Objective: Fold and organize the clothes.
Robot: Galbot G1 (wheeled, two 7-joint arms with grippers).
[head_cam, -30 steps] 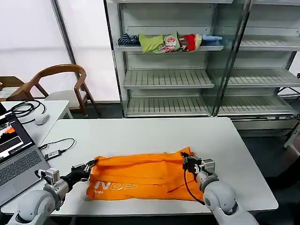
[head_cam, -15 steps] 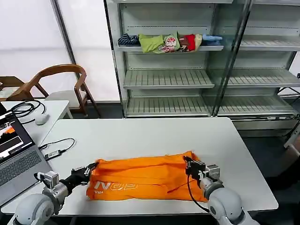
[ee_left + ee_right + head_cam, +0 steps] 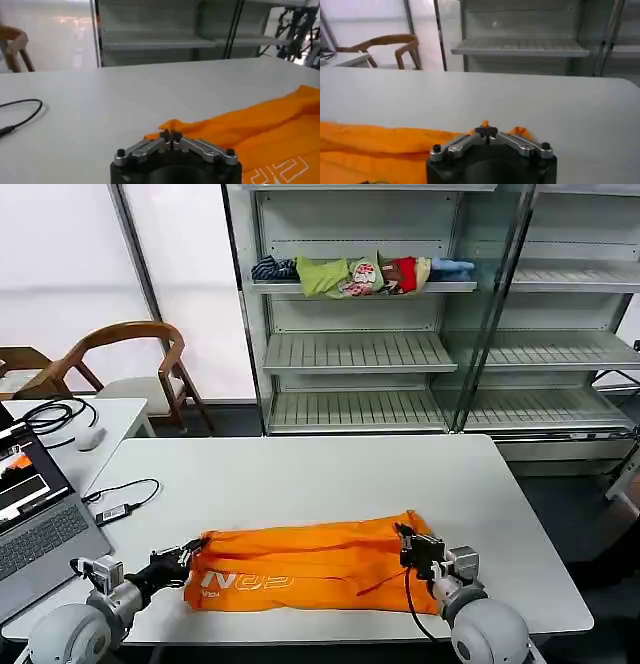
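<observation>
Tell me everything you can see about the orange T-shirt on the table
The orange T-shirt is thin, wrinkled fabric, folded into a long band lying flat across the near part of the white table. White lettering shows near its left end. The left gripper is shut on its left far corner, the right gripper on its right far corner.

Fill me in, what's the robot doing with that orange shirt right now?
Both arms are on the orange T-shirt, which lies folded into a long band on the white table. The left gripper is shut on the shirt's left far corner, and the right gripper is shut on the right far corner. White lettering faces up near the left end. A laptop sits on the table by the left arm, and other clothes lie bundled on the shelf behind.
</observation>
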